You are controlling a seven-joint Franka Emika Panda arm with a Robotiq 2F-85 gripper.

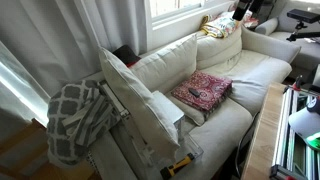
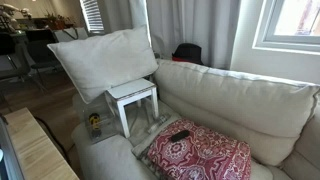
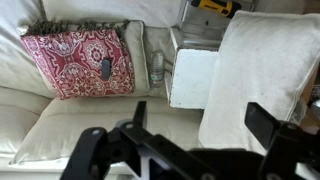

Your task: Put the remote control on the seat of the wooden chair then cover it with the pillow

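The remote control [image 3: 106,68] is a slim dark bar lying on the red patterned cushion [image 3: 80,60] on the sofa; it also shows in an exterior view [image 2: 180,135]. The small white chair [image 3: 190,75] stands on the sofa beside the cushion, and its seat [image 2: 133,92] is bare. The large cream pillow [image 3: 260,70] leans against the chair in both exterior views [image 1: 135,95] [image 2: 105,58]. My gripper [image 3: 200,130] is open and empty, high above the sofa near the chair and pillow. It shows in the first exterior view.
A grey-white lattice blanket [image 1: 75,120] hangs over the sofa arm. A yellow-and-black tool [image 3: 215,6] lies beyond the chair [image 1: 183,160]. A small bottle-like object [image 3: 157,68] sits between cushion and chair. A wooden table edge [image 2: 35,150] stands in front.
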